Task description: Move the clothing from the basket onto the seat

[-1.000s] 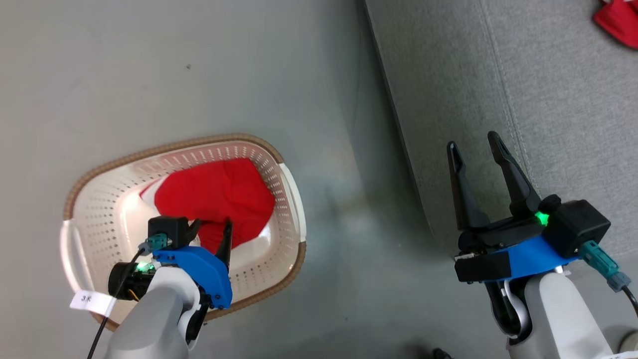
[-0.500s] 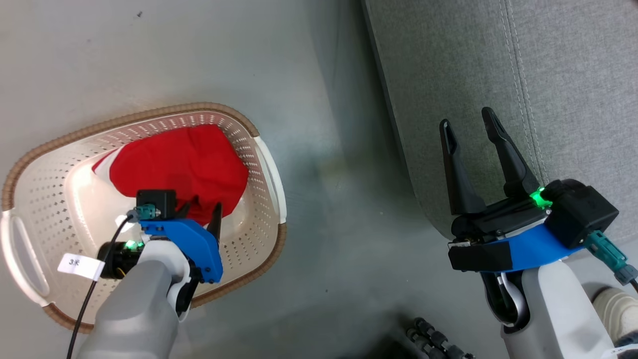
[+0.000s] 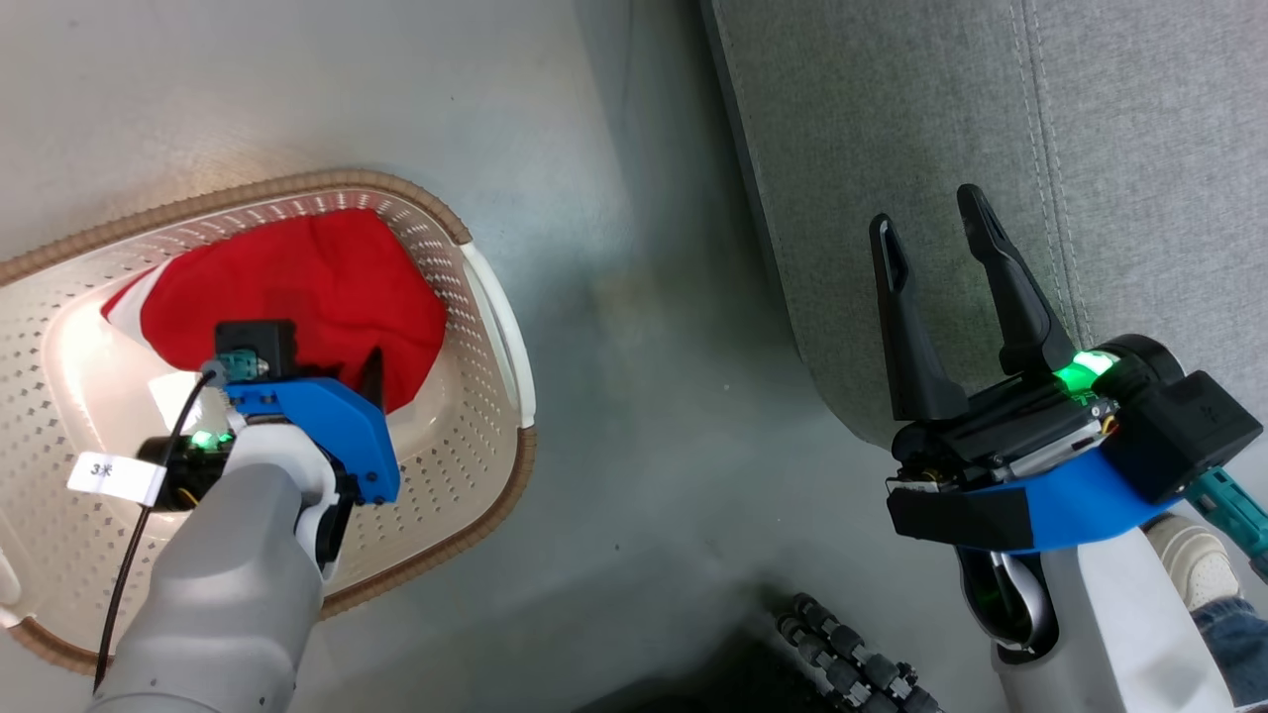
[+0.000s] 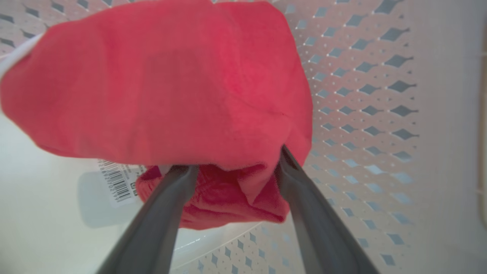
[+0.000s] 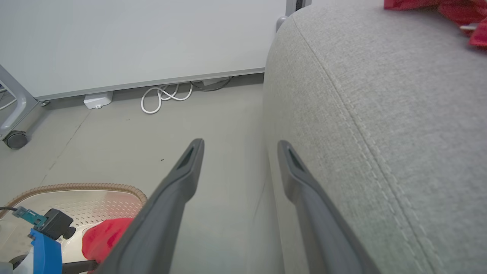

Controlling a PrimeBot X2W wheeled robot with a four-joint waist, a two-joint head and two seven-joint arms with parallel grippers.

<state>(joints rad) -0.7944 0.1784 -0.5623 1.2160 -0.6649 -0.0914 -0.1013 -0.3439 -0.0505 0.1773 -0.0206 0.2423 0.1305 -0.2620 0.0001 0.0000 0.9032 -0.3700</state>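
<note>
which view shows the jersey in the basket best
Left wrist view: the jersey is close up, a fold inside the open left gripper. Head view: partly behind that gripper. Right wrist view: a small red patch.

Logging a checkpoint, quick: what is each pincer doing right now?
Left pincer: open, astride the red garment in the basket.
Right pincer: open, empty, by the seat.

The clothing (image 3: 297, 287) is bright red; a white edge at one side may be stripe trim. The basket (image 3: 451, 416) is cream-white with diamond-shaped holes and a brown woven rim. The seat (image 3: 892, 149) is light grey with pale stitching. The floor (image 3: 297, 89) is grey. The left pincer (image 4: 236, 163) and right pincer (image 3: 926, 210) have dark grey fingers.
</note>
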